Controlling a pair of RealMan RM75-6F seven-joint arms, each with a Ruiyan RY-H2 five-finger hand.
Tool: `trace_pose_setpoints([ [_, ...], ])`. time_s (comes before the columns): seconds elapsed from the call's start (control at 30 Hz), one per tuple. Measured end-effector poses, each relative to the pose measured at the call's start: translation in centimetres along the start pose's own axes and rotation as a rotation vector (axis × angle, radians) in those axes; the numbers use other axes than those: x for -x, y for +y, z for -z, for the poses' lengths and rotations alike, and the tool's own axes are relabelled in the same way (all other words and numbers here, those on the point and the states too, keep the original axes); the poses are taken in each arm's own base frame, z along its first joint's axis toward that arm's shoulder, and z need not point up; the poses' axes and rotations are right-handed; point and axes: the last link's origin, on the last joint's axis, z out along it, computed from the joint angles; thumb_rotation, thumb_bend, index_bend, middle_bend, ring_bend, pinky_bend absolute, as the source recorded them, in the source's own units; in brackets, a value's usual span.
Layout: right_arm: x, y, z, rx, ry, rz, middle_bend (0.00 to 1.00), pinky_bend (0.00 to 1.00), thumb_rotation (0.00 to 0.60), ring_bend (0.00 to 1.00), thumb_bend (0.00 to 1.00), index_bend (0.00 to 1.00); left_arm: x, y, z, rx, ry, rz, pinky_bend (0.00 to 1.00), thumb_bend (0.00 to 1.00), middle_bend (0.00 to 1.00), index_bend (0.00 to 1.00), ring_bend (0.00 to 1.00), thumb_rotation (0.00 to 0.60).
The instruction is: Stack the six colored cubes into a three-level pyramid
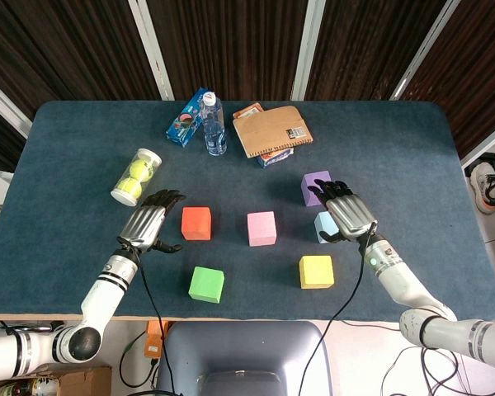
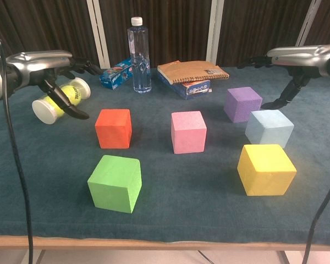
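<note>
Head view: clear water bottle (image 1: 215,125), tennis-ball tube (image 1: 137,176) and brown notebook (image 1: 272,130) stand behind six separate cubes. Left hand (image 1: 151,223), fingers spread and empty, hovers beside the red cube (image 1: 196,223). Chest view: right hand (image 2: 297,58), empty with fingers apart, hangs over the light-blue cube (image 2: 269,128), at an angle to the table edge.

The blue-carpeted counter (image 1: 82,148) carries six separate cubes (image 1: 261,228), a water bottle (image 1: 214,124), a tennis-ball tube (image 1: 137,176), a notebook (image 1: 272,130) and a blue box (image 1: 186,121).
</note>
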Motion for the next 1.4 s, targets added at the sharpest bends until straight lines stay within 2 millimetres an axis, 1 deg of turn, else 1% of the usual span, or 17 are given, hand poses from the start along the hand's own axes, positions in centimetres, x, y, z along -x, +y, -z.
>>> trace_pose_setpoints([
  [0.17,-0.1,-0.3,1.0,-0.004,-0.013,0.020,0.00,0.00,0.600,0.00,0.20,0.00,0.6,0.0,-0.3,0.003,-0.003,-0.016,0.12,0.12,0.10,0.19,0.04,0.600],
  [0.3,-0.2,0.3,2.3,0.011,-0.018,0.031,0.00,0.00,0.600,0.00,0.20,0.00,1.5,0.0,-1.1,0.006,-0.003,-0.034,0.12,0.11,0.10,0.19,0.04,0.600],
  [0.5,-0.5,2.4,4.6,0.045,-0.024,0.046,0.00,0.00,0.600,0.00,0.20,0.00,2.8,0.0,-3.2,-0.008,-0.015,-0.046,0.12,0.12,0.10,0.20,0.03,0.600],
  [0.63,-0.5,3.8,5.9,0.060,-0.029,0.017,0.00,0.00,0.600,0.00,0.20,0.00,3.7,0.2,-4.4,-0.013,-0.024,-0.049,0.12,0.15,0.10,0.23,0.03,0.600],
  [0.77,-0.8,5.3,7.1,0.074,-0.036,0.006,0.00,0.00,0.600,0.00,0.20,0.00,4.6,0.2,-5.4,-0.021,-0.044,-0.056,0.12,0.18,0.10,0.23,0.03,0.600],
  [0.83,-0.9,5.9,7.5,0.083,-0.040,0.000,0.00,0.00,0.600,0.00,0.20,0.00,5.0,0.3,-5.9,-0.026,-0.049,-0.059,0.12,0.18,0.10,0.23,0.03,0.600],
  [1.03,-1.0,6.9,8.2,0.094,-0.072,-0.009,0.00,0.00,0.600,0.00,0.20,0.00,5.7,0.5,-7.0,-0.041,-0.045,-0.082,0.12,0.19,0.10,0.23,0.03,0.600],
  [1.27,-1.1,7.6,8.5,0.105,-0.078,-0.018,0.00,0.00,0.600,0.00,0.20,0.00,6.2,0.1,-7.9,-0.060,-0.058,-0.089,0.12,0.25,0.10,0.27,0.03,0.600],
  [1.4,-1.1,7.9,8.5,0.105,-0.082,-0.018,0.00,0.00,0.600,0.00,0.20,0.00,6.5,0.0,-8.2,-0.066,-0.065,-0.093,0.12,0.26,0.10,0.28,0.03,0.600],
])
